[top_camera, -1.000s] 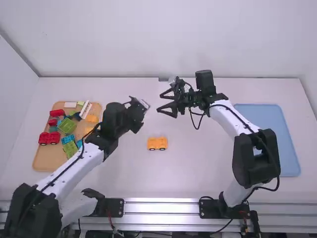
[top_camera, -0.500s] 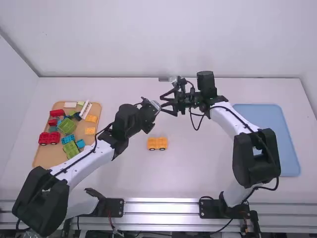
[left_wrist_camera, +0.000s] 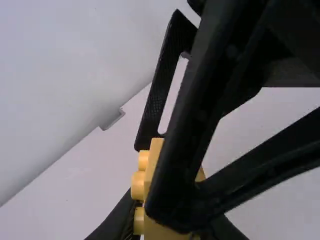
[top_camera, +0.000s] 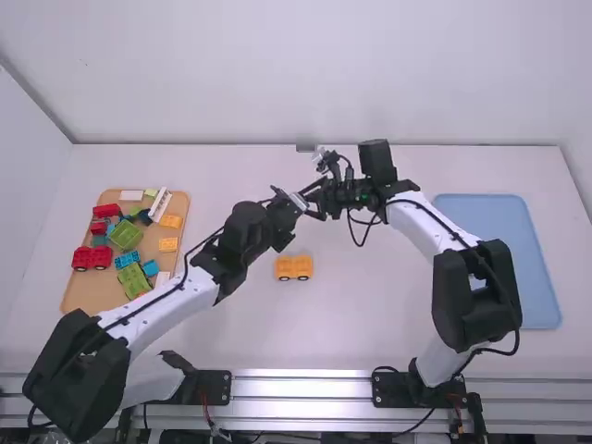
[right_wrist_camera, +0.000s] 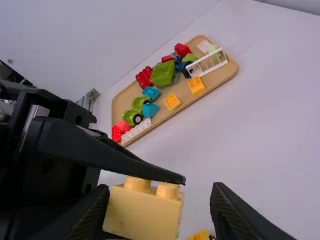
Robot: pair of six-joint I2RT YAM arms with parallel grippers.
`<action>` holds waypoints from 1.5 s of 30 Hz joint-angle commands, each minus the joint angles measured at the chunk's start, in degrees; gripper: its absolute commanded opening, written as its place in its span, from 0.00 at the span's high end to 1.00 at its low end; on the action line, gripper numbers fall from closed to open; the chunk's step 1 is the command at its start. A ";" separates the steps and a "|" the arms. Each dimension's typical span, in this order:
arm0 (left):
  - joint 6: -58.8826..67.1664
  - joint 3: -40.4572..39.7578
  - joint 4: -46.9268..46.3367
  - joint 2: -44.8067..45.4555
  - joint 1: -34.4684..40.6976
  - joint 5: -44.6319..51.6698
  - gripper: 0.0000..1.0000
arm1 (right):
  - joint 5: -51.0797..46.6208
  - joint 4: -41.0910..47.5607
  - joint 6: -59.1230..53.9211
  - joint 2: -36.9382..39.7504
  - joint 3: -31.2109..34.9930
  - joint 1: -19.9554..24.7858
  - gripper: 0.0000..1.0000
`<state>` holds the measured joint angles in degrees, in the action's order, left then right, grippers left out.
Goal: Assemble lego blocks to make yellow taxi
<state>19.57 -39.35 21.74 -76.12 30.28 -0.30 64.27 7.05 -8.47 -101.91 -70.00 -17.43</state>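
Note:
In the high view, the left gripper (top_camera: 298, 201) meets the right gripper (top_camera: 316, 198) above the table, beyond the yellow wheeled base (top_camera: 294, 267). A yellow block (left_wrist_camera: 159, 231) is held by the left gripper (left_wrist_camera: 172, 231) in the left wrist view, its studs to one side, with the right gripper's fingers (left_wrist_camera: 192, 115) across it. The right wrist view has the yellow block (right_wrist_camera: 143, 212) between the open fingers of the right gripper (right_wrist_camera: 162, 210), a gap showing on one side. Part of the yellow base (right_wrist_camera: 201, 235) is visible below it.
A wooden tray (top_camera: 83, 294) on the left holds red, green, blue, white and yellow pieces, among them two yellow bricks (top_camera: 169, 233). A blue tray (top_camera: 499, 250) lies at the right, beyond the right arm. The back wall rises behind the table.
My left gripper has moved right until it meets the right one. The right gripper has turned slightly and shifted a little, while the wheeled base has stayed put.

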 commanded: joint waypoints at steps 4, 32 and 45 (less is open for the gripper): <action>0.90 0.52 1.36 -1.90 0.37 -0.79 0.82 | -1.60 0.28 0.02 -0.09 0.28 -1.20 0.62; -4.48 -3.13 -5.22 -1.86 -5.70 23.34 0.01 | -5.77 9.86 -15.58 0.00 -4.28 2.69 0.93; 7.13 -6.05 -9.94 -5.81 -19.32 71.76 0.01 | -6.19 46.29 -62.51 0.00 -17.62 -1.44 0.94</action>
<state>22.41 -44.80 12.10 -80.93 11.27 59.61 58.11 52.51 -59.59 -101.93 -85.80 -18.31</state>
